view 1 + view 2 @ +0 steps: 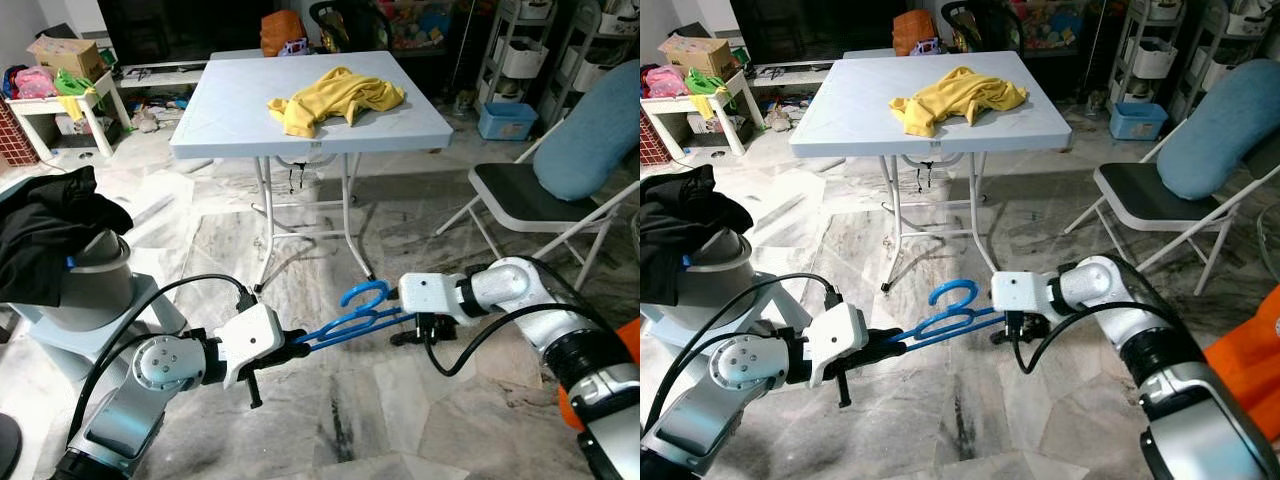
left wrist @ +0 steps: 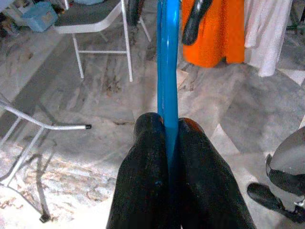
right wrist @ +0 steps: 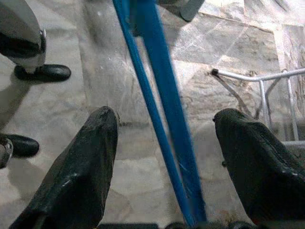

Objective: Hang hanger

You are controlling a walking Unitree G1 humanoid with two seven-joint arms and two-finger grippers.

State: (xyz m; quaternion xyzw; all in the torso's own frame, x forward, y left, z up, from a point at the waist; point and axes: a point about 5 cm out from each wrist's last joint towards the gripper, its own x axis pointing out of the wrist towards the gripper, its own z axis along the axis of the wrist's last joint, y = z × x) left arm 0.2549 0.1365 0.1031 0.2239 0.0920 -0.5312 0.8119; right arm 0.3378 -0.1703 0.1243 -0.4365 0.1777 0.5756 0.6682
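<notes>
Left eye view: low in the middle of the frame, a blue hanger (image 1: pixel 350 322) is held in the air above the marble floor (image 1: pixel 400 400), stretched between the two arms. At lower left, the left pincer (image 1: pixel 292 342) is clamped on one end of the hanger; in the left wrist view its two black fingers (image 2: pixel 147 181) press together on either side of the blue bar (image 2: pixel 167 71), which runs straight away from the camera. Right of centre, the right pincer (image 1: pixel 418 330) sits at the hook end of the hanger, and in the right wrist view its fingers (image 3: pixel 81 167) stand wide apart with the hanger's blue bars (image 3: pixel 162 119) passing through the gap, touching neither finger that can be seen. The hook (image 1: pixel 366 292) curls up just left of the right arm's white wrist. In the upper middle of the frame a white folding tabletop (image 1: pixel 240 110) carries a crumpled yellow garment (image 1: pixel 335 98). On the right edge a folding chair (image 1: pixel 530 205) holds a light-blue cushion (image 1: pixel 590 135). On the left edge, dark clothing (image 1: pixel 50 235) is draped over a grey container (image 1: pixel 95 290). A cluttered white side table (image 1: pixel 60 100) stands in the upper left corner.
</notes>
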